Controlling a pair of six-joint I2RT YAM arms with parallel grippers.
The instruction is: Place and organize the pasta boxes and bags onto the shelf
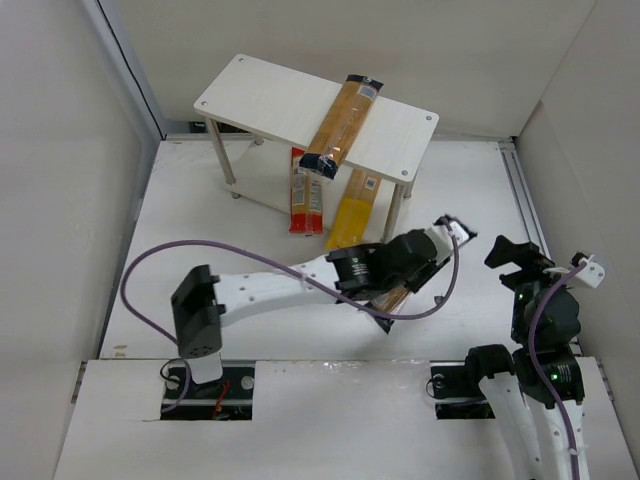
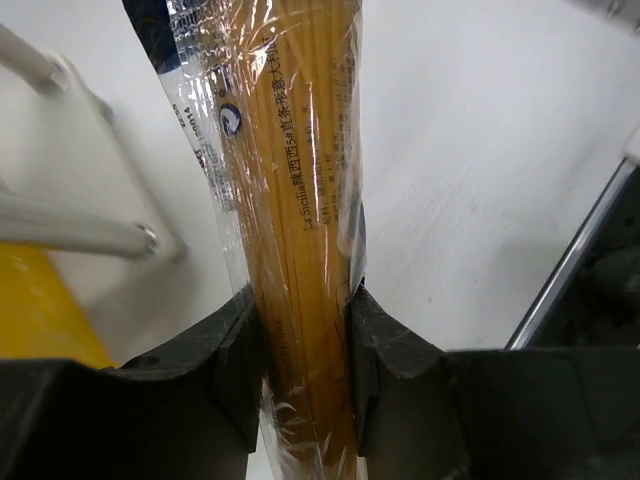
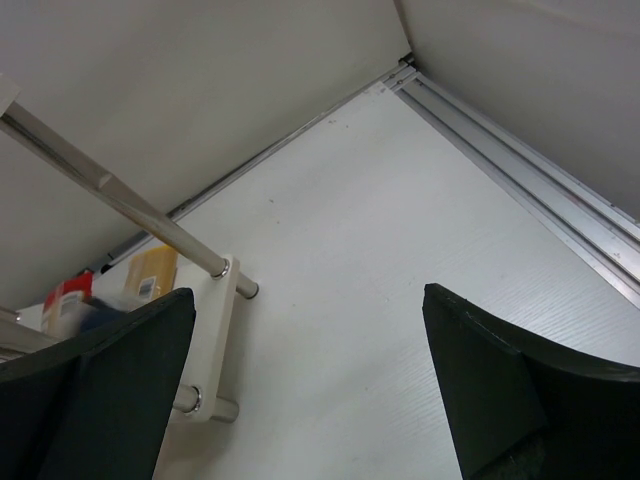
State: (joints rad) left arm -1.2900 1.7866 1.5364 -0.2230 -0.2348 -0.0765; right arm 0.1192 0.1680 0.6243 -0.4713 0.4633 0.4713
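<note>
We see a white worktop [image 1: 200,260] boxed in by plain white walls [image 1: 60,150], with the shelf [image 1: 260,95] at the far middle. One clear spaghetti bag [image 1: 340,125] lies across the top board. Its long axis slants from far right to near left, and its dark end overhangs the near edge. A red box [image 1: 303,205] and a yellow bag [image 1: 352,215] poke out from the lower tier. The left end effector [image 2: 305,340] is clenched on a second spaghetti bag [image 2: 295,180], which runs lengthwise out between the fingers, near the shelf's right legs. The right end effector [image 3: 310,370] stands released, well apart.

The spaghetti bag [image 2: 300,200] carried a dark line reading "La Sicilia", then "5#" among Chinese characters; its finer print was illegible. Print on the red box [image 1: 299,200] and yellow bag [image 1: 352,212] was too small to read.
</note>
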